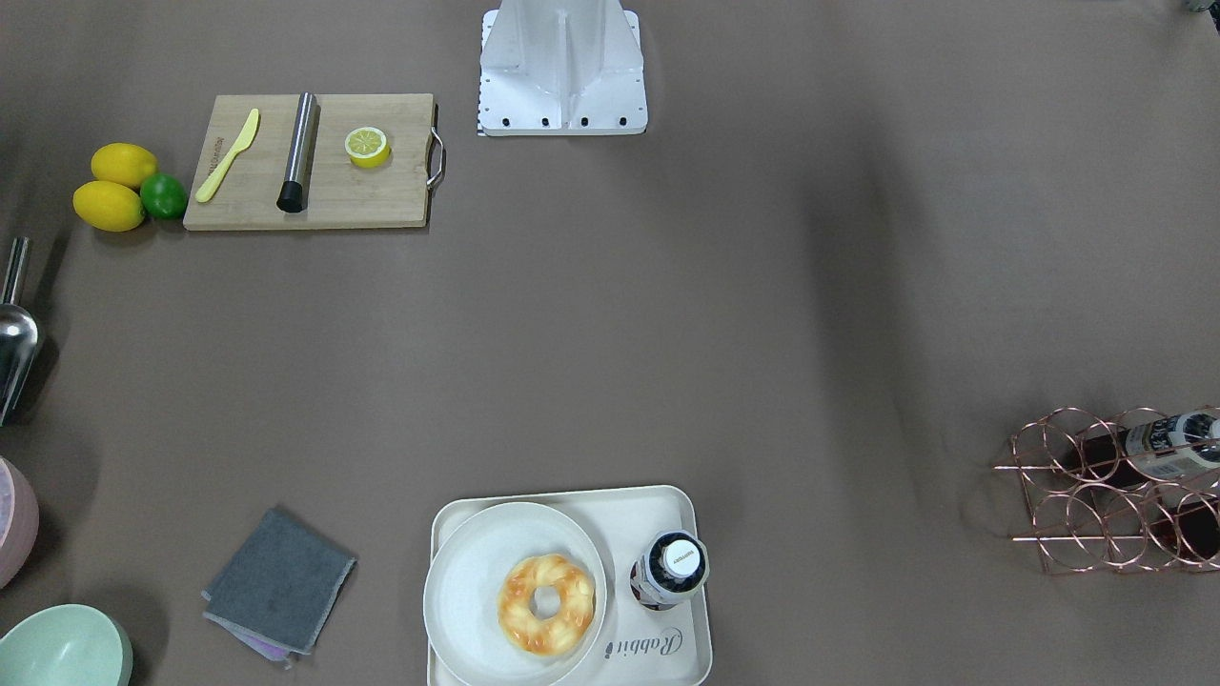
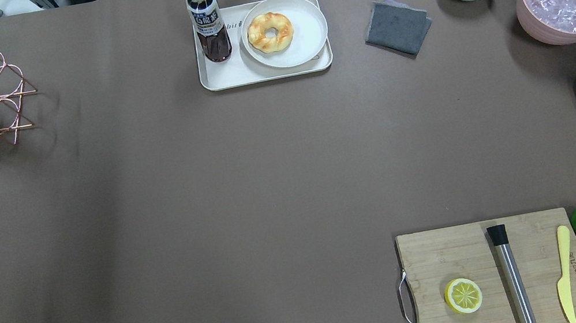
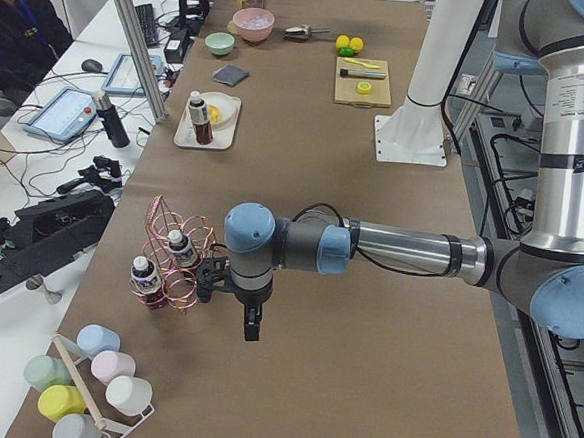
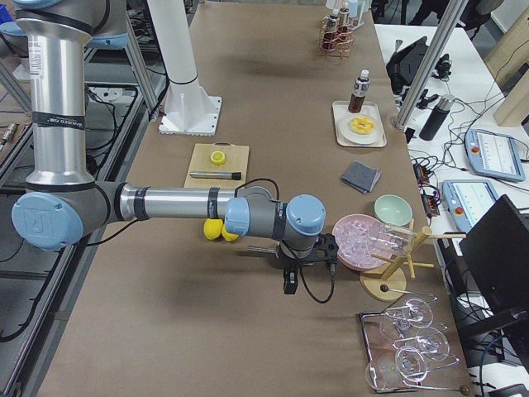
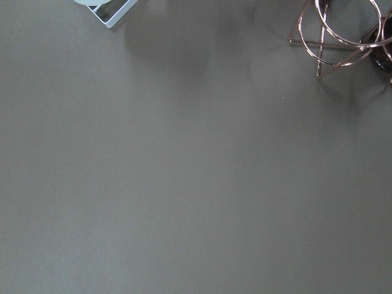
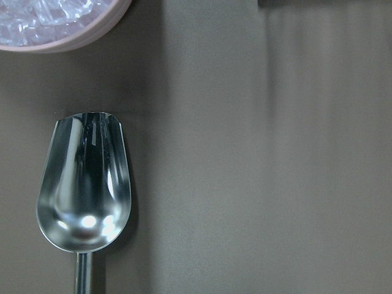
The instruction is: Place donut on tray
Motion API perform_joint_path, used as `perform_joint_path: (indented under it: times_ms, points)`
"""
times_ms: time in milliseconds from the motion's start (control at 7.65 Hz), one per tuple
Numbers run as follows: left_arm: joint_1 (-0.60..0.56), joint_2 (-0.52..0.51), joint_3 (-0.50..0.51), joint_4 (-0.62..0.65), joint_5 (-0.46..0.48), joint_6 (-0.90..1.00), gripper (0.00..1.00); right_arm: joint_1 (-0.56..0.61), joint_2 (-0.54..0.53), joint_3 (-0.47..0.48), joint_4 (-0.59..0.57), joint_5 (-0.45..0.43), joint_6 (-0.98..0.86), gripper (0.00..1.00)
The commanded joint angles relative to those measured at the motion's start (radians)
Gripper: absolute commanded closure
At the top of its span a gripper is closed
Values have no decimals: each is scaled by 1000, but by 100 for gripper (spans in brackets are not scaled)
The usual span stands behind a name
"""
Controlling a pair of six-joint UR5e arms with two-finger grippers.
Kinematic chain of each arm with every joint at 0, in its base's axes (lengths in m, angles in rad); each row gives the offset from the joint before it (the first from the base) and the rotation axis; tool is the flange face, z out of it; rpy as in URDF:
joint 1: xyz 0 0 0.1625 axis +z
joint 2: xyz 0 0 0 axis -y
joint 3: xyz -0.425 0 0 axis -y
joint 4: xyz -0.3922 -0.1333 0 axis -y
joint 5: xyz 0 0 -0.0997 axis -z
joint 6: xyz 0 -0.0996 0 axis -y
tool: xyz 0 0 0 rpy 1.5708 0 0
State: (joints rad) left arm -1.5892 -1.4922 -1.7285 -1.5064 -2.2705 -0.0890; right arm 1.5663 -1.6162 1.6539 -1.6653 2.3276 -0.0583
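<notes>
Donut [image 1: 546,605] lay on plate [image 1: 467,572] inside tray [image 1: 658,514], lower centre; placement was judged complete. Left gripper [image 3: 251,326] and right gripper [image 4: 290,284] were best held clear; their opening could not be told.

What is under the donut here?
A round white plate lies under the donut; that plate rests on the tray beside a bottle. The tray floor beneath the plate is hidden.

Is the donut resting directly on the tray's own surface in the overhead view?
No: the donut lies on a round white plate, which itself sits on the tray beside a tea bottle.
</notes>
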Motion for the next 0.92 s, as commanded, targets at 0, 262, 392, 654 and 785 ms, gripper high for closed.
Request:
perform_joint_path:
  times_ms: [0, 262, 392, 654, 785]
  points:
    - [-2, 1, 0, 0, 0, 0, 2, 1, 6, 1, 2, 19, 0, 0]
    - [-3, 0, 1, 0, 0, 0, 2, 1, 9, 0, 2, 21, 2, 0]
    - [-5, 0, 1, 0, 0, 0, 2, 1, 9, 1, 2, 28, 2, 0]
    - [-6, 1, 1, 0, 0, 0, 2, 1, 6, 1, 2, 39, 2, 0]
    - [-8, 1, -2, 0, 0, 0, 2, 1, 3, 1, 5, 39, 2, 0]
